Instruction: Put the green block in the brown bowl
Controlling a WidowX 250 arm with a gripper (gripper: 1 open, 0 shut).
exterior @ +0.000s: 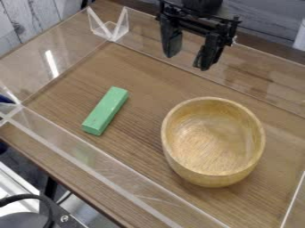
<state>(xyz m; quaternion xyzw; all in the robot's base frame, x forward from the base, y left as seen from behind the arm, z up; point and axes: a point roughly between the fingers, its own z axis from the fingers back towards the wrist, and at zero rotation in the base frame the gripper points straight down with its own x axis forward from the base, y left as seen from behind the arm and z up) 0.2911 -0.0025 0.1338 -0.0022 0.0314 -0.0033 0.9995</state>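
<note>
Gripper (191,52) open above table (131,67); green block (105,110) left of brown bowl (215,141)

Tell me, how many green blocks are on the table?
1. The green block lies flat on the wooden table, left of the brown bowl and apart from it. The bowl looks empty, and nothing seems to hide another.

arm above the pincer (191,46): cut off by the top edge
surface (131,76): far and right parts run past the frame
black object at bottom left (30,214): cropped, cannot tell what it is
</note>
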